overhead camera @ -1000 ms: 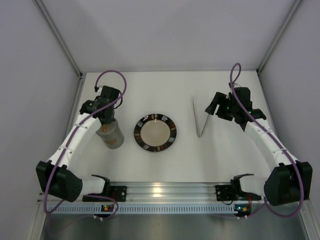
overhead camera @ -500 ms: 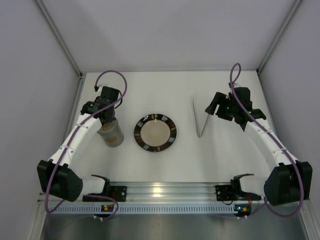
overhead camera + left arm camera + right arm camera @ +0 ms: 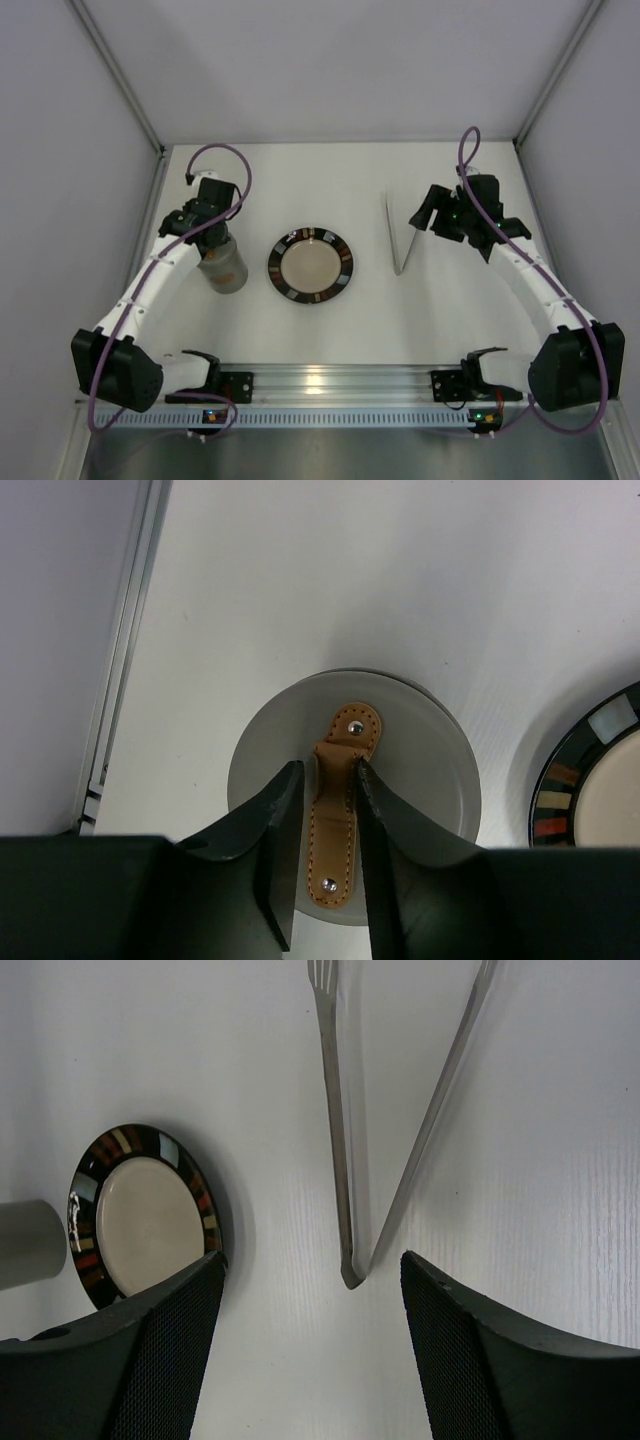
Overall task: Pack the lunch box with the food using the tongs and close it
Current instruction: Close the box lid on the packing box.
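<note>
The lunch box (image 3: pixel 224 268), a grey cylinder, stands upright at the left of the table with its round lid (image 3: pixel 420 770) on. My left gripper (image 3: pixel 328 770) hangs straight above the lid. Its jaws are open a little, one on each side of the orange-brown handle (image 3: pixel 338 820). The tongs (image 3: pixel 400 236) lie flat on the table as a narrow V, and their joined end (image 3: pixel 352 1275) shows below my open, empty right gripper (image 3: pixel 312 1260). That gripper (image 3: pixel 428 212) hovers just right of the tongs. The food is out of view.
A round black-rimmed plate (image 3: pixel 345 262) with a bare beige centre lies between the lunch box and the tongs. White walls close the table at the back and both sides. A metal rail (image 3: pixel 330 380) with the arm bases runs along the near edge.
My left jaws have parted from the lid's handle, and that wrist has shifted slightly to the left. The right arm and the tongs have not moved.
</note>
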`<control>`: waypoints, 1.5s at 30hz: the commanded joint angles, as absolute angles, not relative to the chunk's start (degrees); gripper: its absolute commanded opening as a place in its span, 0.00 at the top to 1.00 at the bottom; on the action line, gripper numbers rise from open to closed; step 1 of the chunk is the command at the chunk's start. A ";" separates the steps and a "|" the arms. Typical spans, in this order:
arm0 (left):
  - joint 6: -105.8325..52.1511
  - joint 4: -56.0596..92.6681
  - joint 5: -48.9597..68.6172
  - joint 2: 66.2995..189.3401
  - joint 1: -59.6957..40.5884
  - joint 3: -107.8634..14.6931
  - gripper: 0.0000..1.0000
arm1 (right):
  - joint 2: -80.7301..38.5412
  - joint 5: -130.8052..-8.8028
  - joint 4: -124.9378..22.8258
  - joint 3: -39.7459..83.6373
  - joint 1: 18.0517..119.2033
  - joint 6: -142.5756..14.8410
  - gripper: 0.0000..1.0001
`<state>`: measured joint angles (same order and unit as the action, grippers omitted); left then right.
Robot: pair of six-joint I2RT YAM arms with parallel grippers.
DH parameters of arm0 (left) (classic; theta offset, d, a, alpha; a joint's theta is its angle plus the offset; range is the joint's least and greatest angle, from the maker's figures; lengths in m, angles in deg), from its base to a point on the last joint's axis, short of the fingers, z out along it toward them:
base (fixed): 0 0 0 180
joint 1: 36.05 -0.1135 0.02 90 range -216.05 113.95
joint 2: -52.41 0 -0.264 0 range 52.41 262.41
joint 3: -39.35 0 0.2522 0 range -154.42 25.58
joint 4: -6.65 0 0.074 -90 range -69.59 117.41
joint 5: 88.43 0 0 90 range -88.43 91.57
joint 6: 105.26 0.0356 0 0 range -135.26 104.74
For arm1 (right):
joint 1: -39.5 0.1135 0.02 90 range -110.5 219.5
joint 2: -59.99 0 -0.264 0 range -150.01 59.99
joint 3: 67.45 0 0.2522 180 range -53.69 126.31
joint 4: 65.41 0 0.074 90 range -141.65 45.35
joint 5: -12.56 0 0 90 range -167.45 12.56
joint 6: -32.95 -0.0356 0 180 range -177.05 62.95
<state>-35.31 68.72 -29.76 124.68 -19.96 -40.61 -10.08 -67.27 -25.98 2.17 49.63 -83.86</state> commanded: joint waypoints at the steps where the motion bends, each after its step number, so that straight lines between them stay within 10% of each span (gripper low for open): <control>1: -36.09 71.82 -25.59 125.37 -20.32 -37.96 0.66 | -10.33 -68.13 -29.41 1.95 50.84 -83.68 0.30; 45: -47.16 65.76 -17.95 115.78 -20.41 -26.89 0.38 | -12.08 -69.71 -28.62 3.53 54.79 -83.60 0.30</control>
